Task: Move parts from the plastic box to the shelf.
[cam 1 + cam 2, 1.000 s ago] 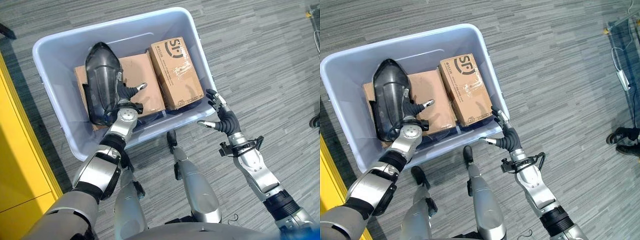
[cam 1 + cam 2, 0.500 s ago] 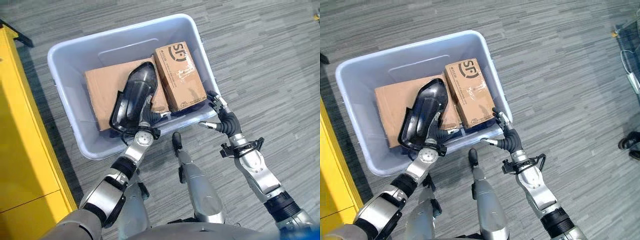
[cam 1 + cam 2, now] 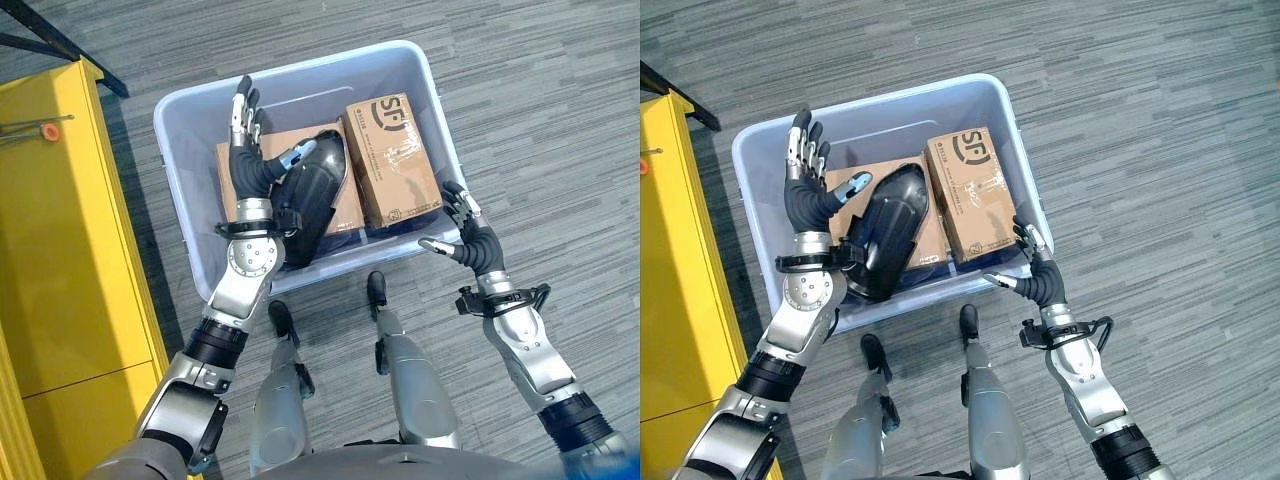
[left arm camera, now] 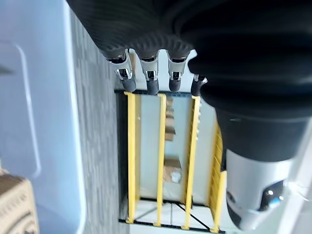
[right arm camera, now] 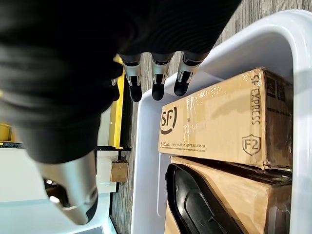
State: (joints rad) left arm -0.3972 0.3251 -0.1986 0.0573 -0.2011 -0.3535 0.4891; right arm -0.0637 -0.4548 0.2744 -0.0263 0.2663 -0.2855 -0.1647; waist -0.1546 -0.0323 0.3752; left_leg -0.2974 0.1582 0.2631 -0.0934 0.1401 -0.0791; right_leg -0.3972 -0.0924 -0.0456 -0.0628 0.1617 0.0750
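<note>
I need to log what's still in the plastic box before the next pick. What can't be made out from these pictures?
- Flat cardboard box: the black moulded part and the left hand cover much of it in both eye views.
- Plastic box floor: hidden under both cartons.
- Smaller cardboard box: contents sealed.
- Yellow shelf: items on it too small, left wrist view.
</note>
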